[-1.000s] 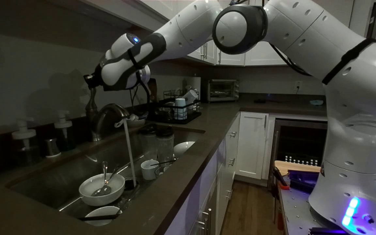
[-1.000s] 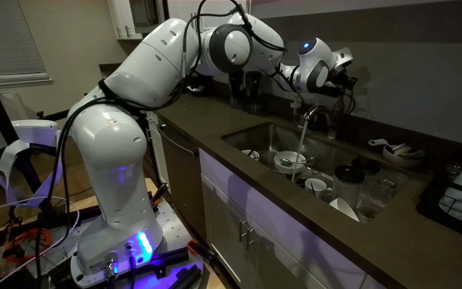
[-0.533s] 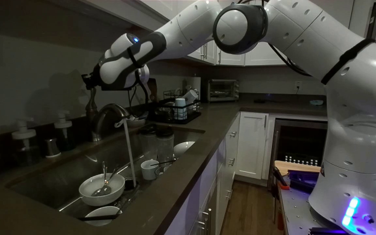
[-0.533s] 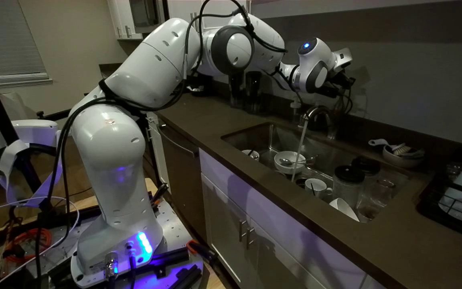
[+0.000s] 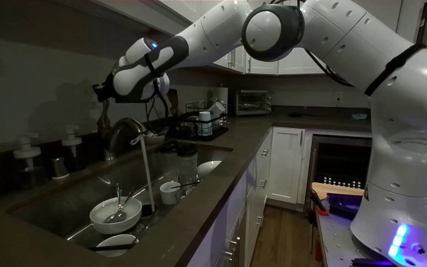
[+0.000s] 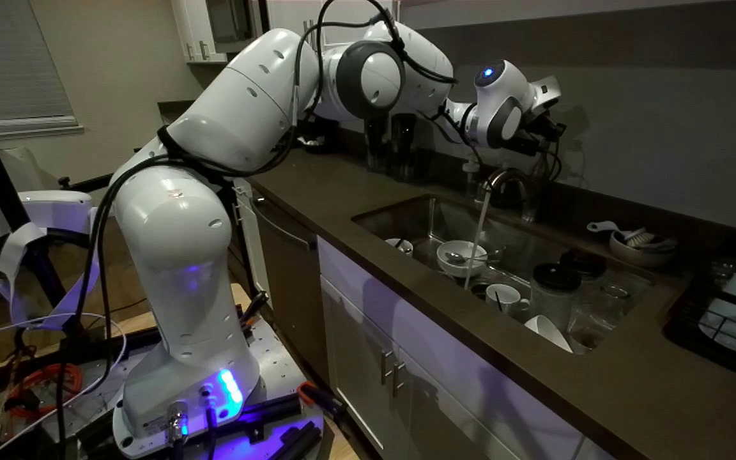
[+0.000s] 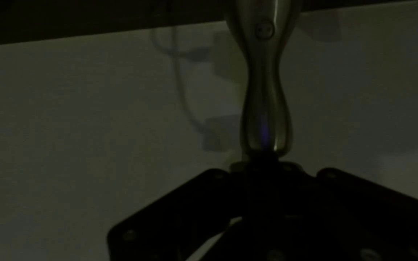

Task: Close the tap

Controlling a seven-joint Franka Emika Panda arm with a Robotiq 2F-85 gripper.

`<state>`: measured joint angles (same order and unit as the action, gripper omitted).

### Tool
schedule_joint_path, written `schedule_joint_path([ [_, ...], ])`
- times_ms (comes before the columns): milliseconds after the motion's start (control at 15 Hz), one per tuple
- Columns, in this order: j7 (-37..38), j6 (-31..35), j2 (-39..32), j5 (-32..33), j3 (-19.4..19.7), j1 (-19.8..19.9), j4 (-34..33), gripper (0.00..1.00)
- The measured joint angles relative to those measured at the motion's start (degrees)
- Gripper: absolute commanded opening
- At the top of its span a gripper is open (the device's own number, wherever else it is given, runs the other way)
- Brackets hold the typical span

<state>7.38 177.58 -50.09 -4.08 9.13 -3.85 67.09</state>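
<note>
The tap (image 5: 119, 129) is a dull grey gooseneck at the back of the sink; it also shows in an exterior view (image 6: 507, 177). A stream of water (image 5: 147, 170) runs from its spout. Its lever (image 5: 104, 115) stands up beside the arch and shows large in the wrist view (image 7: 266, 119). My dark gripper (image 5: 98, 92) is at the lever's upper end, and it also shows in an exterior view (image 6: 558, 133). In the wrist view the gripper (image 7: 265, 161) has its fingers together just past the lever's tip. Whether they touch it is too dark to tell.
The sink (image 5: 104, 181) holds a white bowl (image 5: 104, 225) with spoons, a mug (image 5: 169, 193) and lidded jars (image 5: 187, 163). Soap dispensers (image 5: 27, 152) stand left of the tap in that view. A dish rack (image 5: 213, 136) stands beyond the sink. The wall is close behind the lever.
My gripper has shifted slightly to the left in both exterior views since one second ago, then stays still. The water runs throughout.
</note>
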Motion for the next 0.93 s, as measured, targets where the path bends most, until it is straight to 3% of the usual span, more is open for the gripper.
schedule_joint_path([
  [467, 0.0, 1.7, 1.5, 0.0, 0.0, -0.1, 2.9, 0.04],
  [933, 0.0, 11.0, 6.0, 0.0, -1.1, 0.3, 13.9, 0.04],
])
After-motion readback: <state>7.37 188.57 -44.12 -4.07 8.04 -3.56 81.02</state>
